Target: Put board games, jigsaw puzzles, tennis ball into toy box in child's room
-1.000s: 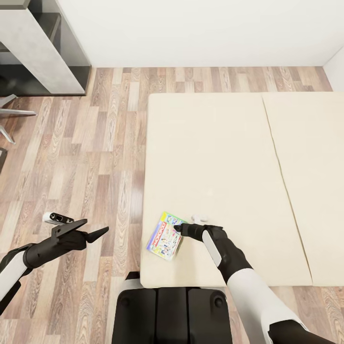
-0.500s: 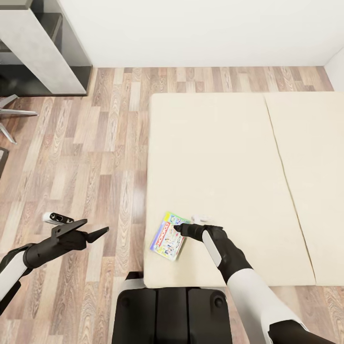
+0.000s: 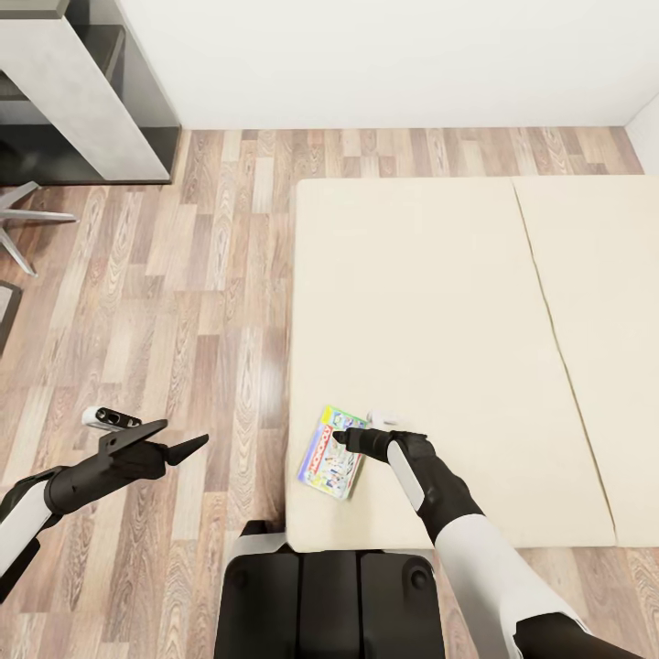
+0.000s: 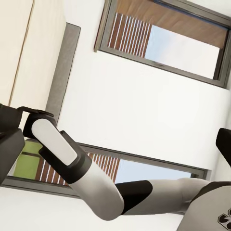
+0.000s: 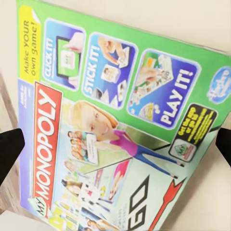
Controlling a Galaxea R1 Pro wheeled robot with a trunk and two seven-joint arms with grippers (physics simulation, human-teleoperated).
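Note:
A Monopoly board game point(image 3: 331, 452) lies flat near the front left corner of the cream bed point(image 3: 439, 302). My right gripper point(image 3: 344, 439) hovers open just above the box, fingers pointing left over its right half. In the right wrist view the printed lid point(image 5: 120, 130) sits close below, with one dark fingertip point(image 5: 9, 149) at either side of it. My left gripper point(image 3: 179, 438) hangs open over the wooden floor, left of the bed, holding nothing. The toy box, jigsaw puzzles and tennis ball are out of view.
A pale grey desk top with a dark frame point(image 3: 82, 101) stands at the back left, with chair legs point(image 3: 32, 220) beside it. A white wall runs along the back. Wooden floor point(image 3: 201, 293) lies between desk and bed. My own base point(image 3: 329, 595) sits against the bed's front edge.
The whole view has shifted, so the bed and the box sit further right in the picture. My right gripper now reaches slightly further over the Monopoly box. Neither arm has changed pose.

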